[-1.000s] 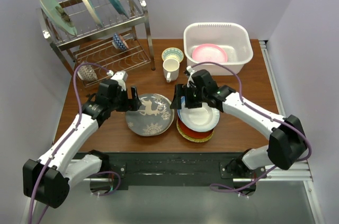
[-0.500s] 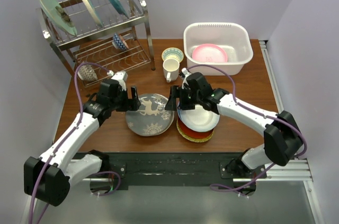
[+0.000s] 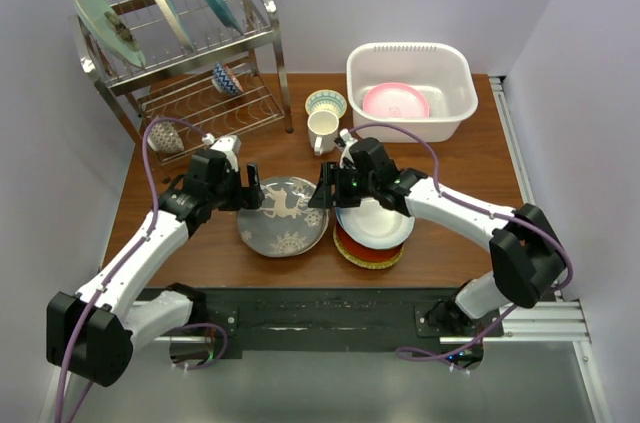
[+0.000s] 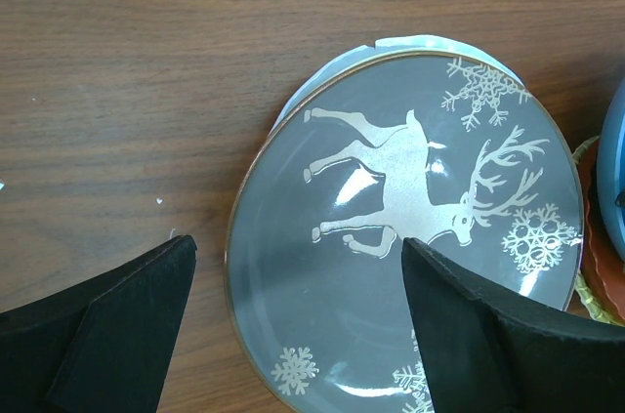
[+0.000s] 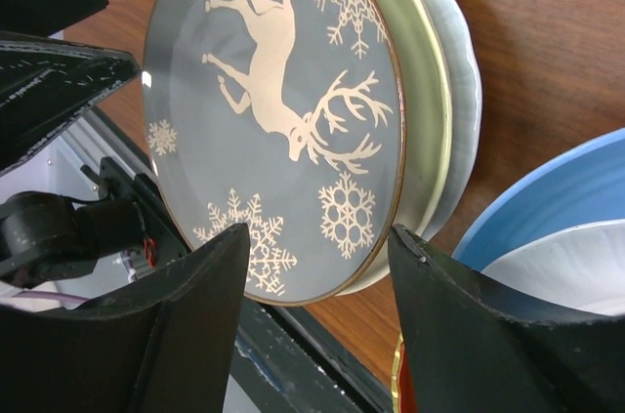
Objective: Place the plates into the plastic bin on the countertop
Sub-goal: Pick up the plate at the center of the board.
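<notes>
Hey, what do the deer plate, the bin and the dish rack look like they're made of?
Deer plate: probably glazed ceramic or glass, glossy grey with glare and a gold rim. Bin: likely plastic, matte white with a thick rolled rim. Rack: shiny metal wire, chrome-like.

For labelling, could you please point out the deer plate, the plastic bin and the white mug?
deer plate [image 4: 395,188], left wrist view, deer motif.
plastic bin [image 3: 440,126], top external view, near wall.
white mug [image 3: 322,141], top external view, side.
</notes>
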Robot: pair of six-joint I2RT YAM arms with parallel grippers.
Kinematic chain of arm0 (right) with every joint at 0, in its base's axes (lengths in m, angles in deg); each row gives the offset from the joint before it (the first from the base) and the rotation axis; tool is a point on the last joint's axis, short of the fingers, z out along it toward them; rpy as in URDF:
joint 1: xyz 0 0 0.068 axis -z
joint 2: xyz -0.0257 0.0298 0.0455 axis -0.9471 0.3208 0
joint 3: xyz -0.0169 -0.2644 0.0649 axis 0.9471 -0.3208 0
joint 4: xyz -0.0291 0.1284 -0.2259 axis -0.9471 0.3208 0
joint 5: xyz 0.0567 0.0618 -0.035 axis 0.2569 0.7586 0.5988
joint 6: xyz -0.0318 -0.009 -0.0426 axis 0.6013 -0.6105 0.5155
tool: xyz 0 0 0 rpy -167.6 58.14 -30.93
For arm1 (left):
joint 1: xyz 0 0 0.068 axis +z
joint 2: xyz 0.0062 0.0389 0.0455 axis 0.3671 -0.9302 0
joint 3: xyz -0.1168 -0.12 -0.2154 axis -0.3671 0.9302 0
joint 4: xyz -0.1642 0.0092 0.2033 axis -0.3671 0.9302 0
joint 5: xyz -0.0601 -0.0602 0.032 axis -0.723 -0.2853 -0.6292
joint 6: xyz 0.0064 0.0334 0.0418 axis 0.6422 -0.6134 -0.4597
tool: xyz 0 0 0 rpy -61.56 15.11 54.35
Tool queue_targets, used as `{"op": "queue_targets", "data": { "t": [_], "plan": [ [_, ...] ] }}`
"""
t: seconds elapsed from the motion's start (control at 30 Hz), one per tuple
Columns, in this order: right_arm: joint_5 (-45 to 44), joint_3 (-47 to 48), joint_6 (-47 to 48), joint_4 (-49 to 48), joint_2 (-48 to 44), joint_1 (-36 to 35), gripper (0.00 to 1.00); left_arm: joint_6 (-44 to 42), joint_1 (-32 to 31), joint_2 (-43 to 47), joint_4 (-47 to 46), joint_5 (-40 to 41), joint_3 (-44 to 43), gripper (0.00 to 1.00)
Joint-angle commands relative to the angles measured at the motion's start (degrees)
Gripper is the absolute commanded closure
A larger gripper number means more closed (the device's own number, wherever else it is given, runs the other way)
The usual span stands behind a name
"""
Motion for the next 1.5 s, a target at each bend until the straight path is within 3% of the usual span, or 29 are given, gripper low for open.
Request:
{"op": "queue_targets", "data": {
  "t": [0.0, 0.3, 0.47, 1.07, 1.47],
  "plan": [
    [1.6, 1.1, -0.5, -2.1, 0.2, -0.2, 0.39, 0.0, 0.1, 0.5, -0.6, 0.6, -0.6, 0.09],
    [2.1, -0.1, -1.6, -3.1, 0.9, -0.2, 0.45, 0.0, 0.1, -0.4, -0.7, 0.5, -0.5, 0.09],
    [1.3, 0.4, -1.7, -2.4, 2.4, -0.2, 0.55, 0.1, 0.1, -0.6, -0.9, 0.6, -0.5, 0.09],
    [0.1, -0.9, -0.9, -1.5, 4.6, -0.3, 0.57, 0.0, 0.1, -1.8, -1.0, -0.2, -0.5, 0.09],
    [-4.3, 0.6, 1.6, 4.4, 0.7, -0.3, 0.56, -0.3, 0.1, -2.8, -1.1, -0.7, -0.5, 0.09]
  ]
}}
